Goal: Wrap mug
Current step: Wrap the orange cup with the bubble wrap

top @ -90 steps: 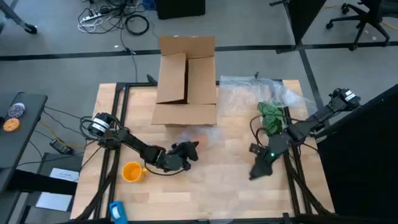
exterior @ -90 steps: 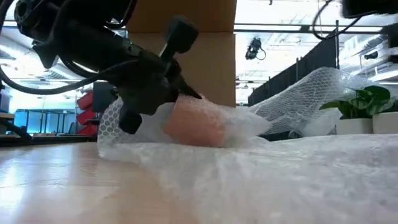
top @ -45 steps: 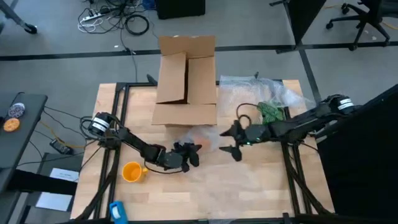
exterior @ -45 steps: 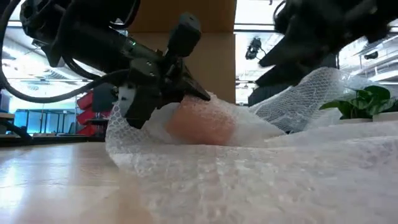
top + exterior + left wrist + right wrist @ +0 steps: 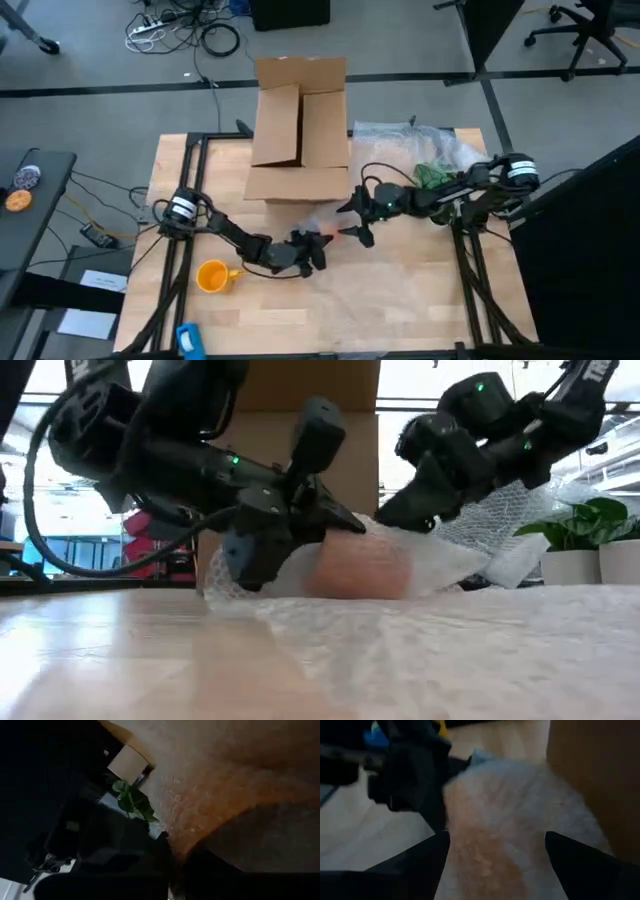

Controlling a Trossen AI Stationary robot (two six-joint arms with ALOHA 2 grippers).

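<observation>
The yellow-orange mug [image 5: 211,275] stands bare on the table [image 5: 400,320] beside the left arm, apart from the bubble wrap [image 5: 420,650]. The left gripper [image 5: 307,250] presses a pinkish bundle [image 5: 360,568] under the wrap; its grip we cannot tell. The right gripper [image 5: 355,222] hovers with fingers spread. We judge the mug glossy, slippery and breakable; best taken by the rim or handle.

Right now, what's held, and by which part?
Left gripper pinches the bubble wrap by its edge, over a pinkish lump. Right gripper open, holding nothing.
</observation>
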